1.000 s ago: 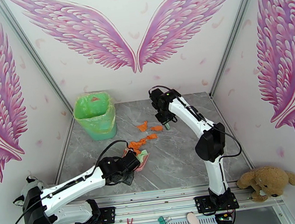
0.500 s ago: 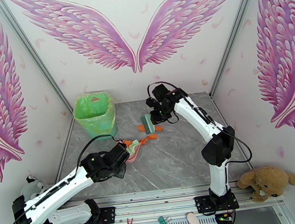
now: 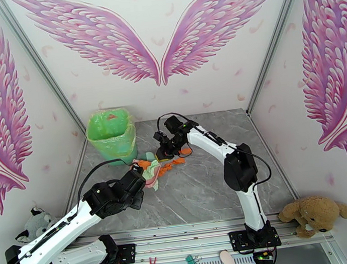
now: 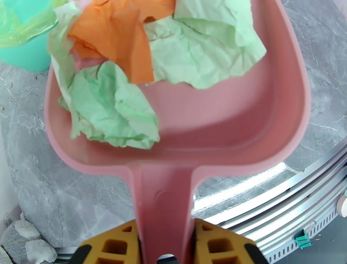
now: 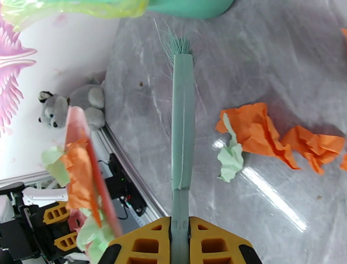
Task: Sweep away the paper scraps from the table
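Observation:
My left gripper [image 4: 165, 243] is shut on the handle of the pink dustpan [image 4: 217, 126], which holds mint and orange paper scraps [image 4: 112, 108]. From above, the left gripper [image 3: 139, 177] keeps the dustpan [image 3: 151, 176] over the table [image 3: 205, 187], just right of the bin. My right gripper [image 5: 180, 239] is shut on the green hand brush [image 5: 182, 130], bristles pointing towards the bin. Loose paper scraps [image 5: 256, 130], orange and mint, lie on the table right of the brush. In the top view the right gripper [image 3: 167, 148] hangs beside the pan's mouth, with orange scraps [image 3: 171, 164] just below it.
A green lined bin [image 3: 112, 136] stands at the table's back left. A grey plush [image 5: 69, 106] lies off the left edge and a brown teddy [image 3: 315, 214] at the near right. The metal frame rail [image 4: 277, 191] runs along the front.
The left arm carried the dustpan left and back towards the bin. The right arm swung the brush leftwards across the scraps to the pan's mouth.

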Robot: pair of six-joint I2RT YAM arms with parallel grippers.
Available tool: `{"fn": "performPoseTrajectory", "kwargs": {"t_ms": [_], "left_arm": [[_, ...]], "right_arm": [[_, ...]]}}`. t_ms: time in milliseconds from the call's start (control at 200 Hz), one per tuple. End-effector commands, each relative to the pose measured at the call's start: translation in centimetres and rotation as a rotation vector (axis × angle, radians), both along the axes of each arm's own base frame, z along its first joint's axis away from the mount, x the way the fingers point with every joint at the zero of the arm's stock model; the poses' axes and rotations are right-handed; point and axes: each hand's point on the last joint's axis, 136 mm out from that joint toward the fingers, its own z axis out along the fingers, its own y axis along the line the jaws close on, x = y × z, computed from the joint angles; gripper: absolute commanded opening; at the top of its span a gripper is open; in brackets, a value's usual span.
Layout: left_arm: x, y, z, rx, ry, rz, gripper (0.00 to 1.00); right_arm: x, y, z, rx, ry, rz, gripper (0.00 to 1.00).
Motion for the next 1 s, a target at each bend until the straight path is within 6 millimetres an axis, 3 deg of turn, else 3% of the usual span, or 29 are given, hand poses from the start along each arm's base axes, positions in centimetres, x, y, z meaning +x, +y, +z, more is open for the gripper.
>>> {"fn": "performPoseTrajectory", "kwargs": {"t_ms": [0,170,290,640,830,995], "left_arm": [[0.5,0.2,1.6,-0.027,-0.049,0.017,0.0],[0.6,0.1,1.5,-0.018,-0.048,0.008,0.0],[0.6,0.1,1.2,-0.011,-0.042,-0.001,0.0],[1.0,-0.8,0.5,0.0,-0.025,-0.034,0.0],[1.6,-2.2,-0.3,0.012,-0.016,-0.1,0.0],[2.6,-3.3,-0.8,0.052,-0.027,-0.198,0.0]], "right_arm": [[-0.4,0.5,-2.0,0.005,0.053,0.009,0.0],[-1.2,-1.3,-5.3,-0.087,0.081,0.011,0.0],[-1.2,-3.3,-6.0,-0.135,0.071,-0.012,0.0],[1.4,-13.3,-7.1,-0.445,-0.057,-0.14,0.0],[2.6,-14.6,-4.8,-0.422,-0.093,-0.185,0.0],[3.4,-13.2,0.3,-0.186,-0.094,-0.244,0.0]]}}
